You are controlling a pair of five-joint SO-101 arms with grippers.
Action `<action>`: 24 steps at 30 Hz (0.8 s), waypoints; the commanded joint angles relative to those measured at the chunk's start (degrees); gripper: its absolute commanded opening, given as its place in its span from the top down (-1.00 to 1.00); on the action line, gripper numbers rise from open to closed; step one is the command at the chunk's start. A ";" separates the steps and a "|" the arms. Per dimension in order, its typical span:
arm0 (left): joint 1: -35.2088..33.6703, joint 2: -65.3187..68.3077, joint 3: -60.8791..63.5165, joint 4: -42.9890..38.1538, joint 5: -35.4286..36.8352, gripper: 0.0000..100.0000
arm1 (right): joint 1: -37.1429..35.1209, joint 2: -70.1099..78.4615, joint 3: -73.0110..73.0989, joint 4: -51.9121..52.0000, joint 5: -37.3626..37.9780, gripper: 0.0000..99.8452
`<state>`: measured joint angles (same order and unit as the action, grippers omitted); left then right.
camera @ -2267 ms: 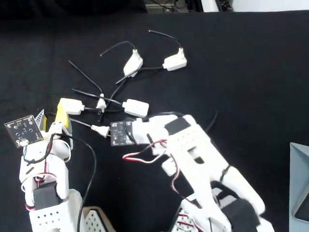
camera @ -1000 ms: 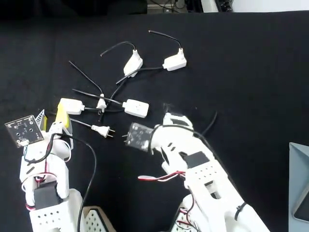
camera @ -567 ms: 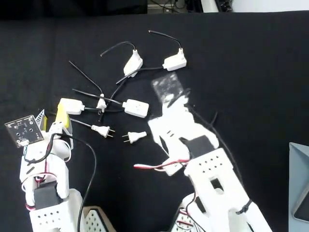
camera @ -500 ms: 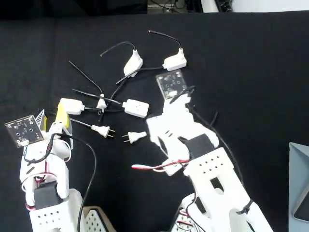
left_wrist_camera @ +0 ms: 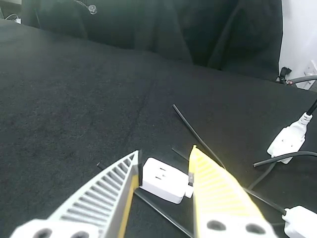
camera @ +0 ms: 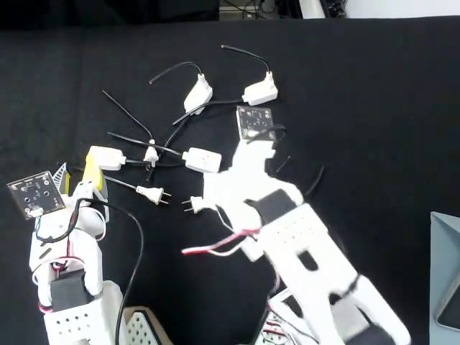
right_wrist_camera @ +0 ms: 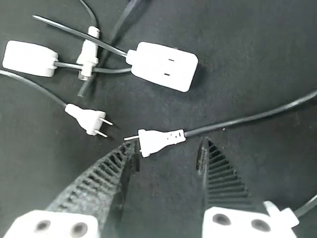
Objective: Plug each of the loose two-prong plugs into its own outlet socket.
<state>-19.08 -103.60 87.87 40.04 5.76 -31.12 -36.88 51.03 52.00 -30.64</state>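
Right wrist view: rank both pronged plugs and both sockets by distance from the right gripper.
1. Long plug, between the jaws of the right gripper.
2. Short plug and near socket: too close to call.
3. Far socket, past the short plug.

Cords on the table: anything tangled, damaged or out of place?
Nothing looks damaged. The cords cross in a heap, with a small plug lying across them. A loose plug lies nearby; a second plug sits between the right gripper's open fingers.
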 commanded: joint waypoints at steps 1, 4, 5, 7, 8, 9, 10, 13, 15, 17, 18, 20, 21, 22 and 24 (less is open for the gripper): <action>0.04 -0.35 -0.22 -1.49 -0.26 0.66 | -0.70 9.80 -6.90 -0.44 -4.31 0.62; 0.04 -0.35 -0.22 -1.49 -0.26 0.66 | -0.70 16.31 -9.98 -0.44 -6.42 0.62; 0.04 -0.35 -0.22 -1.49 -0.26 0.66 | -0.70 18.24 -10.95 -0.44 -7.21 0.62; 0.04 -0.35 -0.22 -1.49 -0.35 0.66 | -0.70 21.93 -13.05 -0.44 -8.88 0.62; 0.04 -0.35 -0.22 -1.49 -0.35 0.66 | -0.70 23.60 -13.93 -0.44 -9.67 0.62; 0.04 -0.35 -0.22 -1.49 -0.35 0.66 | -0.70 25.19 -14.73 -0.44 -10.29 0.62; 0.04 -0.35 -0.22 -1.49 -0.35 0.66 | -0.70 26.77 -15.52 -0.44 -10.90 0.62; 0.04 -0.35 -0.13 -1.49 -0.35 0.66 | -0.70 31.43 -17.71 -0.44 -12.31 0.62; 0.04 -0.35 -0.13 -1.49 -0.44 0.66 | -0.70 34.33 -18.86 -0.44 -12.66 0.62; 0.04 -0.35 -0.13 -1.49 -0.44 0.66 | -0.70 36.97 -19.91 -0.44 -12.66 0.62; 0.04 -0.35 -0.13 -1.49 -0.44 0.66 | -0.70 38.11 -20.53 -0.44 -12.66 0.62; 0.04 -0.35 -0.13 -1.49 -0.44 0.66 | -0.70 40.31 -21.58 -0.44 -12.66 0.62; 0.04 -0.35 -0.13 -1.49 -0.44 0.66 | -0.70 41.27 -22.11 -0.44 -12.66 0.62; 0.04 -0.35 -0.13 -1.49 -0.44 0.66 | -0.70 42.33 -22.55 -0.44 -12.66 0.62; 0.04 -0.35 -0.13 -1.49 -0.44 0.66 | -0.70 44.09 -23.25 -0.53 -12.66 0.62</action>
<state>-19.08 -103.60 87.87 40.04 5.76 -31.12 5.14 31.60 51.91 -42.59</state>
